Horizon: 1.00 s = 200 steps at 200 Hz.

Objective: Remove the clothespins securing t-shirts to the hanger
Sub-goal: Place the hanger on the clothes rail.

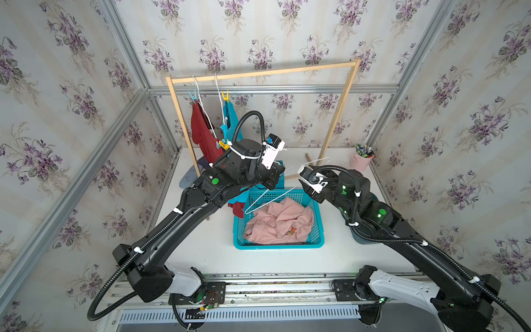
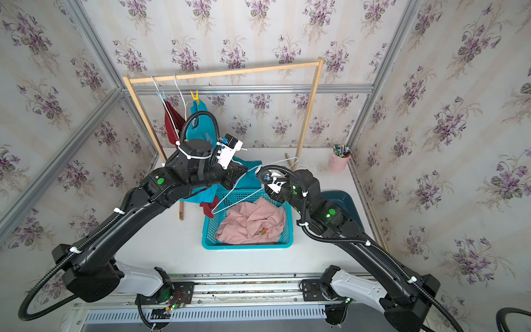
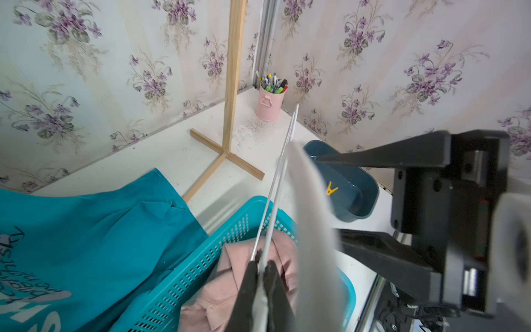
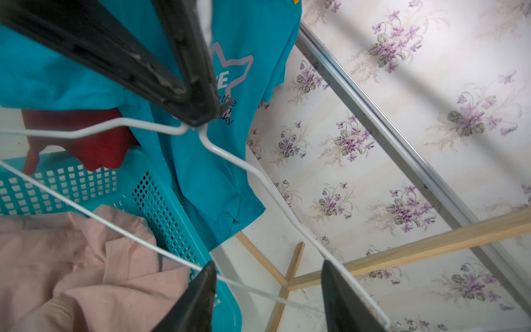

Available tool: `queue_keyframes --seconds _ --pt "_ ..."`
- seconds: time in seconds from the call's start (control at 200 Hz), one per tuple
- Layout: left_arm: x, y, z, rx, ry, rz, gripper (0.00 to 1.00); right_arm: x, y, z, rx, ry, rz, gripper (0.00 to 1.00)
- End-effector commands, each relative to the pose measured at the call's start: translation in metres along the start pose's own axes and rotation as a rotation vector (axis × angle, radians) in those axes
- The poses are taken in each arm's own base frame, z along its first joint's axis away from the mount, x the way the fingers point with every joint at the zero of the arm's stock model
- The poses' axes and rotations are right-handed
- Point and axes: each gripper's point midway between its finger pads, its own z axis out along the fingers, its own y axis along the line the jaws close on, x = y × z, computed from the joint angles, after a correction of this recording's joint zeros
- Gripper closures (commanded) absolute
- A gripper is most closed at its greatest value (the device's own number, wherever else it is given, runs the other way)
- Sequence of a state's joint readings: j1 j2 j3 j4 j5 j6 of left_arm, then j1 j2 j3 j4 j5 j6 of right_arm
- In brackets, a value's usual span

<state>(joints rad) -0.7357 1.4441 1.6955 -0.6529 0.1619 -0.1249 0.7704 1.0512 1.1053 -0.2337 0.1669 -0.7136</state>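
Floral wallpaper (image 1: 287, 34) and white table (image 1: 201, 253); my left gripper (image 3: 261, 262) clenches the white hanger (image 4: 227, 157) above the basket (image 1: 278, 246) holding the pink t-shirt (image 1: 280, 221); my right gripper (image 4: 267, 263) is released, jaws apart around its wire; blue clothespin (image 1: 193, 96) and yellow clothespin (image 1: 225, 95) clip the red t-shirt (image 1: 201, 132) and turquoise t-shirt (image 4: 218, 186) on the rack (image 1: 258, 73).

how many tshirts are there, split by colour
dark red t-shirt: 1
turquoise t-shirt: 1
pale pink t-shirt: 1
total: 3
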Motion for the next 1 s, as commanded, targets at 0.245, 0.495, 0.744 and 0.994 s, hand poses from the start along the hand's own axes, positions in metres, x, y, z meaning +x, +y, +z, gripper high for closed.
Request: queue_keyframes --seconds 0.245,0.495,0.744,0.994 --pt "0.018 -0.029 0.001 0.180 0.129 -0.041 1.00 0.006 0.018 0.025 -0.073 0.026 -0.246 0.77" --pt "0.016 -0.037 -0.011 0.287 0.125 -0.069 0.95 0.007 0.026 0.027 -0.093 0.000 -0.255 1.00" --pt "0.010 -0.027 -0.042 0.265 0.047 0.065 0.38 0.012 0.026 0.027 -0.093 0.014 -0.253 1.00" --pt "0.034 -0.026 -0.066 0.289 0.026 0.186 0.30 0.013 0.014 0.023 -0.098 -0.010 -0.155 1.00"
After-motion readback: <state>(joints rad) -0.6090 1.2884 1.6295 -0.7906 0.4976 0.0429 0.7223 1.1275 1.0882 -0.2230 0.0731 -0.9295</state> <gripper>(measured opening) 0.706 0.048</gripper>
